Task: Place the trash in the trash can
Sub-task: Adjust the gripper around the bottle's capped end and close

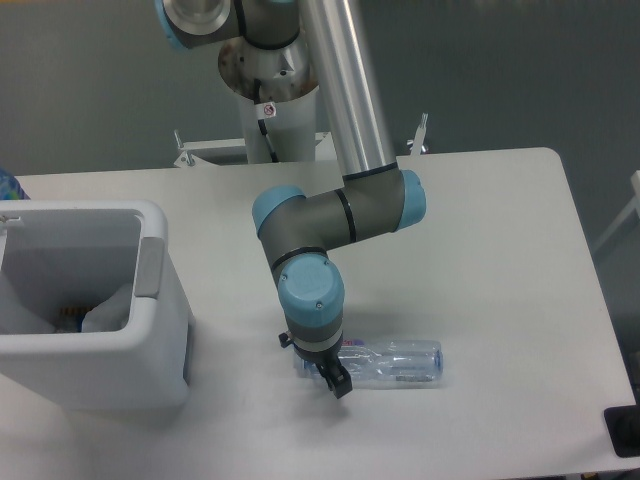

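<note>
So the end effector (335, 380) was down at the left end of the bottle (392, 362), but honestly couldn't tell if its fingers were closed on it or not. Bottle was lying flat on the table (500, 250), long axis running left-right, well to the right of the trash can (95, 310). Arm came down from above, elbow bent, wrist pointing straight down at the bottle.

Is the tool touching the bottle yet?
Cannot tell. In the fixed camera view the tool overlaps the left end of the bottle lying on the table, but the wrist hides the fingers.
</note>
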